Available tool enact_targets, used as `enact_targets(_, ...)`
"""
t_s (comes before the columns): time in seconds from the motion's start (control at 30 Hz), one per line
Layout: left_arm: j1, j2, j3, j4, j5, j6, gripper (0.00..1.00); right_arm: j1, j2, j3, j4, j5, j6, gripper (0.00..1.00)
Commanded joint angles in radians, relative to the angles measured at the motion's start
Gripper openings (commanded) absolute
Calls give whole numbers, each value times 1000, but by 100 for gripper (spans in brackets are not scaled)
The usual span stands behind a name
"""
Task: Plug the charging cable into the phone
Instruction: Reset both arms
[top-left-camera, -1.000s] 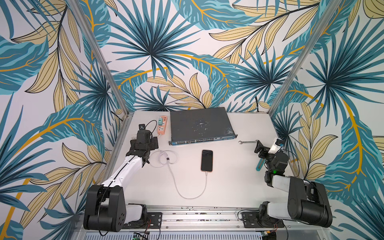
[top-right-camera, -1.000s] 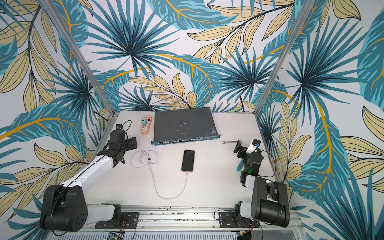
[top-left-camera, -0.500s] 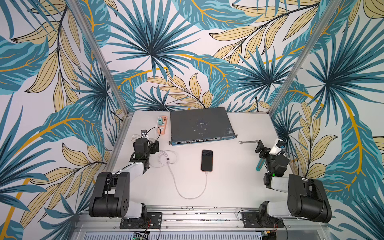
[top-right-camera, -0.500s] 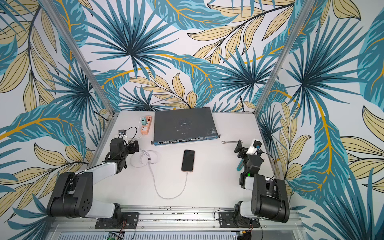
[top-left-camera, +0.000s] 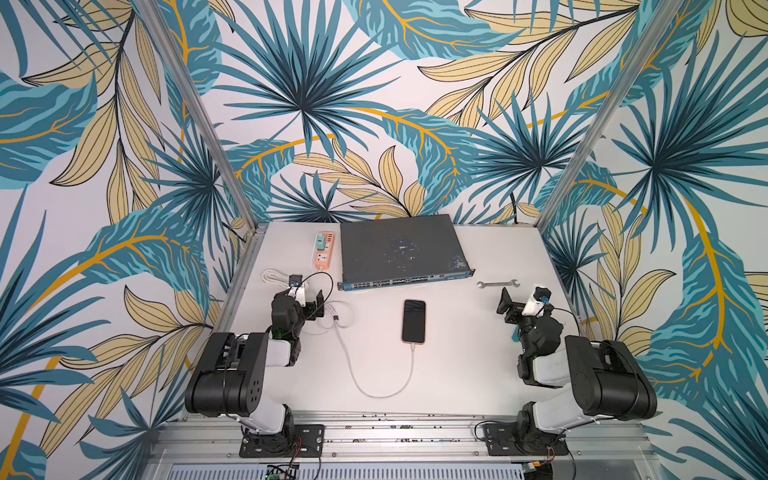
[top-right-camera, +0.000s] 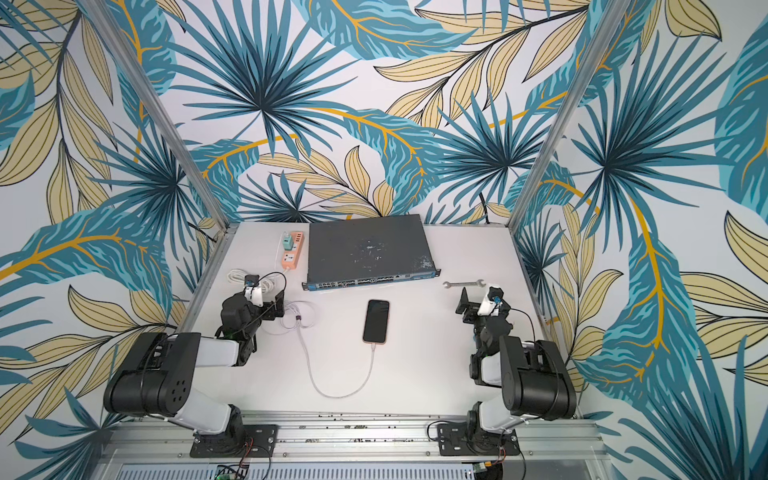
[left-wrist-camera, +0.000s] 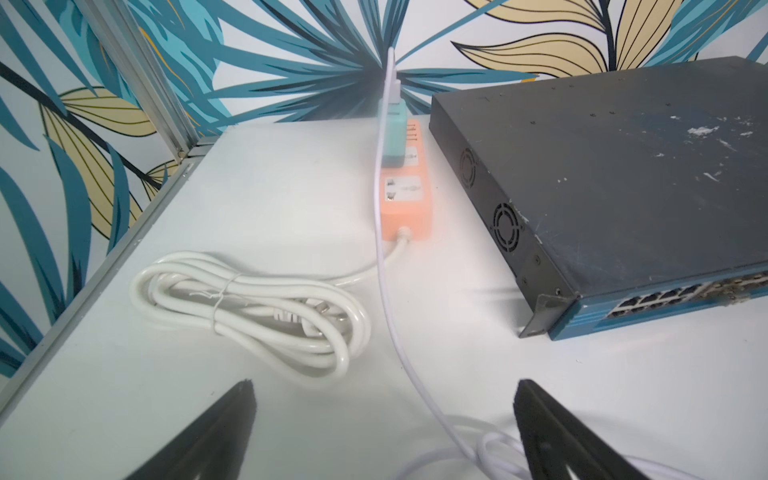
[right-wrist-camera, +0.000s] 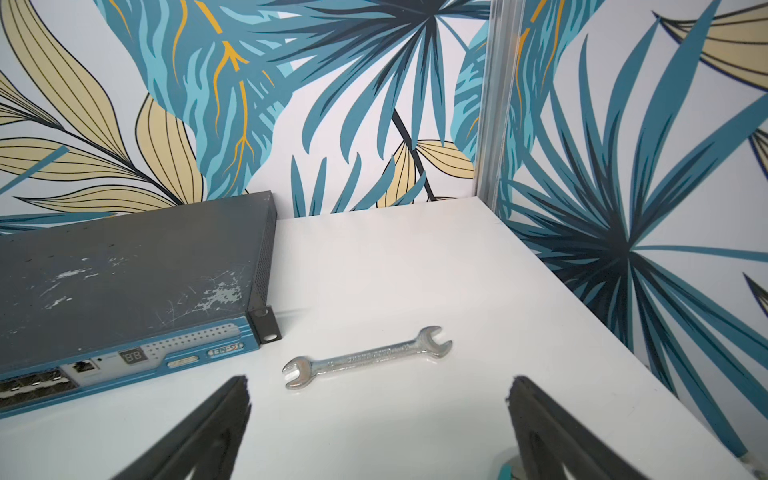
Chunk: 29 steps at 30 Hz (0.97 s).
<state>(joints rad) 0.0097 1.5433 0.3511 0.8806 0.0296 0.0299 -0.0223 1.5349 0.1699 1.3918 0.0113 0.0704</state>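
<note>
The phone (top-left-camera: 413, 321) (top-right-camera: 376, 321) lies flat, screen up, in the middle of the white table. The charging cable (top-left-camera: 376, 390) (top-right-camera: 332, 392) meets the phone's near edge with its plug, curves in a loop toward the front, and runs back to clipped coils (top-left-camera: 336, 322). My left gripper (top-left-camera: 309, 303) (top-right-camera: 270, 305) sits open just left of those coils; in the left wrist view (left-wrist-camera: 384, 386) the cable (left-wrist-camera: 386, 291) passes between the fingers, untouched. Over the right side of the table, my right gripper (top-left-camera: 519, 305) (top-right-camera: 476, 305) (right-wrist-camera: 379, 380) is open and empty.
A dark grey network switch (top-left-camera: 399, 249) (left-wrist-camera: 623, 166) stands at the back. Left of it lies an orange power strip (top-left-camera: 323, 249) (left-wrist-camera: 407, 208) with a teal charger, and a bundled thick white cord (top-left-camera: 276, 276) (left-wrist-camera: 249, 307). A steel wrench (top-left-camera: 498, 284) (right-wrist-camera: 368, 357) lies just ahead of the right gripper.
My left arm has folded back toward the table's front, its gripper now nearer the front beside the coils. The right arm drew back slightly. Phone and cable have not moved.
</note>
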Motion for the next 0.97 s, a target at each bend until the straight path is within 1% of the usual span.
enact_targets(0.0,-7,10,20,74,-8,14,100,5,5,18,44,32,-20,100)
enact_targets(0.1,-11,12,19,78,-19,17,100,5,3,20,35,34,-20,100)
enact_targets(0.2,-32,12,20,77,-56,31,100,5,1,19,33,33,-21,100)
enact_targets(0.93,-36,14,23,73,-56,34,100,5,-1,4,61,38,-18,100)
